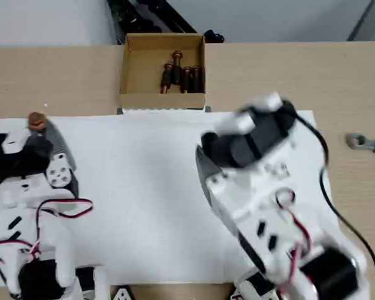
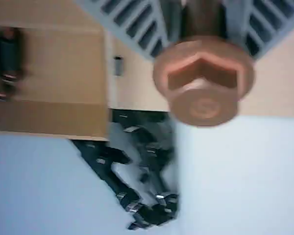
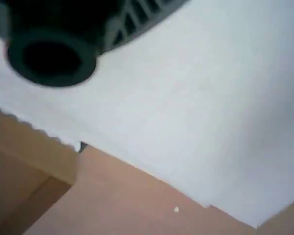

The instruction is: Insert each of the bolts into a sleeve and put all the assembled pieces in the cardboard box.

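A big white sheet (image 1: 144,187) lies flat on a light brown wooden table (image 1: 50,75). A small shiny metal tool (image 1: 362,142) sits on the bare wood near one side edge. Some black things (image 1: 144,15) are behind the table's far edge.

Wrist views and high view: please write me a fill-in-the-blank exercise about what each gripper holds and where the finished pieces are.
1. The left gripper is shut on a copper ____.
2. The right gripper is shut on a black ____.
3. The assembled pieces lie inside the cardboard ____.

Missing words: bolt; sleeve; box.
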Available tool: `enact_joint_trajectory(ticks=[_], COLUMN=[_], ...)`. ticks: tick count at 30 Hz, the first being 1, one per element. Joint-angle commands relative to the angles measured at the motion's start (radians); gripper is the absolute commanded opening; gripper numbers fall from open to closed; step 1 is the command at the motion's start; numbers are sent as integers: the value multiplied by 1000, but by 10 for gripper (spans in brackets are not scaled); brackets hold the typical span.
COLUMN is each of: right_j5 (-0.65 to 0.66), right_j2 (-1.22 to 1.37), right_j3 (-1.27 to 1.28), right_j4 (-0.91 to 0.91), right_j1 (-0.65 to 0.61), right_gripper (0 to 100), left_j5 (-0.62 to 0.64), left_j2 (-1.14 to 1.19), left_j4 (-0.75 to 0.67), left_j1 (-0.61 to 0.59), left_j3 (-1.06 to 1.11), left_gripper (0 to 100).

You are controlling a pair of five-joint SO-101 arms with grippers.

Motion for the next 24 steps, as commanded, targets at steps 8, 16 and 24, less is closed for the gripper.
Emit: enact_joint_trajectory(ticks=[8, 16, 24], right_j5=[-14, -15, -14], right_j2=[-579, -636, -636], right_j3=[735, 1013, 1079], right_j4=[-314, -611, -763], right_j1=[2, 2, 1], right_gripper=[9, 5, 5], left_j5=[0, 2, 133], left_j2=[-3, -3, 166], left_j4=[-37, -152, -163], left_j1=[157, 272, 397], left_j3=[64, 59, -51], left_gripper=[6, 6, 6])
